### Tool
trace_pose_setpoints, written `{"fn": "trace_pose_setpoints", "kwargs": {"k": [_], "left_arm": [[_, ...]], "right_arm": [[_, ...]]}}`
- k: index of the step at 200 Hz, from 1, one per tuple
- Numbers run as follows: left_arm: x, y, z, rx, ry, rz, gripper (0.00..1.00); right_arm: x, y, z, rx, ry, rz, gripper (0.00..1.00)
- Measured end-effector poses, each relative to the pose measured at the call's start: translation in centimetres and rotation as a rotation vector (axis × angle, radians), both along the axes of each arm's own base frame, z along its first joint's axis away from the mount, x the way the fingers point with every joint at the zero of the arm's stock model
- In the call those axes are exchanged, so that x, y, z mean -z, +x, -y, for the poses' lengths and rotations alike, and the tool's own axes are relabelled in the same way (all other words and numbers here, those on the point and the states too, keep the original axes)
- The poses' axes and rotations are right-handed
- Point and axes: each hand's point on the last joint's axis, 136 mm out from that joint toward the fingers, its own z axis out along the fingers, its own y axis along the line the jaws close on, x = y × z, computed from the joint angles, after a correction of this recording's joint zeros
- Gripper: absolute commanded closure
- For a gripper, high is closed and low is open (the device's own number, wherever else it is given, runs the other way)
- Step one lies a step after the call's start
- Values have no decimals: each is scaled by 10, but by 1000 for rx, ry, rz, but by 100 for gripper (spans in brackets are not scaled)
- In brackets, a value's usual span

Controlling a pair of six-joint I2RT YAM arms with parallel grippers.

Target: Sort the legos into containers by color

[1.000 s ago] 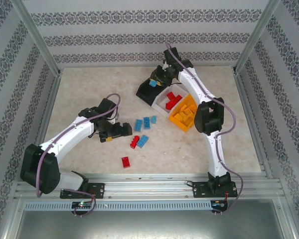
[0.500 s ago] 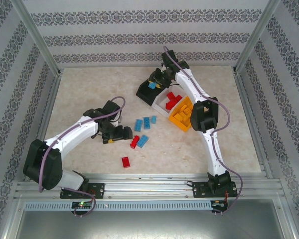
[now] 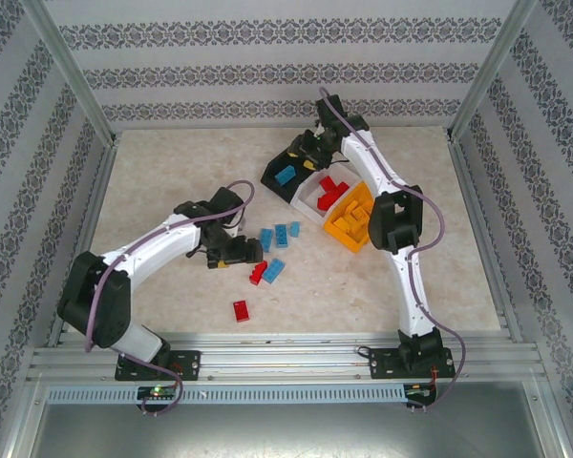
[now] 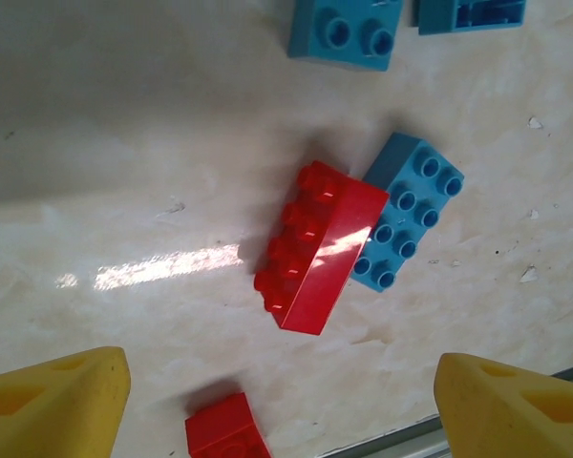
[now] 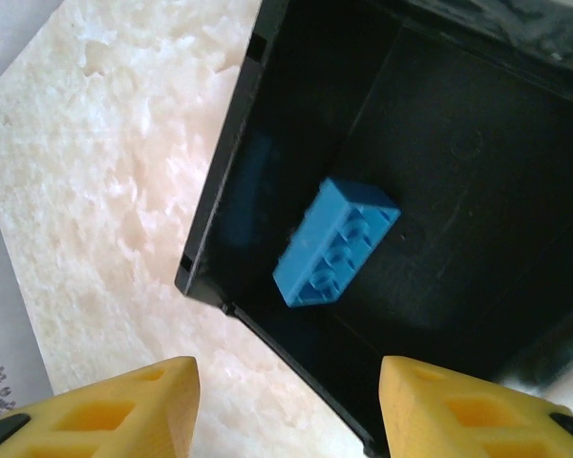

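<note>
The left gripper [image 4: 282, 408] hangs over the table with its yellow fingers [image 4: 53, 405] spread wide and nothing between them. Under it a red brick [image 4: 315, 248] lies on its side, studs facing left in the wrist view, its long axis running steeply from lower left to upper right. A blue eight-stud brick [image 4: 406, 212] touches its right flank, studs up, its long axis angled slightly off the red one's. Further blue bricks [image 4: 344, 33] lie beyond the pair, and a lone red brick [image 4: 226, 434] sits apart, towards the front rail [image 3: 267, 353].

The right gripper [image 5: 286, 410] hovers over the black bin [image 5: 229, 172], jaws parted and holding nothing. Below it a blue lego [image 5: 336, 240] rests on the bin floor, studs up, its long axis running from lower left to upper right, near the bin's left wall.

From above, the black bin ends a slanted row of three. The white bin [image 3: 308, 202] next to it holds red bricks, and the orange bin [image 3: 347, 239] holds orange ones.

The tabletop [image 3: 162, 181] is pale and marbled. Aluminium posts frame it, and the walls [image 3: 267, 74] carry white paper with grey ornamental bands.
</note>
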Motion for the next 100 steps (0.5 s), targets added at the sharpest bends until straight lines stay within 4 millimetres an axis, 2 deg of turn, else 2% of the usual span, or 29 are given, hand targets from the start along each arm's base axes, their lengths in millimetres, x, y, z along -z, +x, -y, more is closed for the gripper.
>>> {"fn": "trace_pose_setpoints", "kwargs": {"k": [25,62,77,100], "left_arm": [[8,0,12,40,22,-7,23],[26,-2,20,88,58,-33,26],[33,-1,22,105,69,-44,28],[42,2,24,132,82,-58,33]], "right_arm": [[-17,-34,8,-25,-5,-18,47],[-60,-95,23,-61,15,23,47],[-66,-120,30,-72,20,28,47],[-57,-151,35,-83,17,2,47]]}}
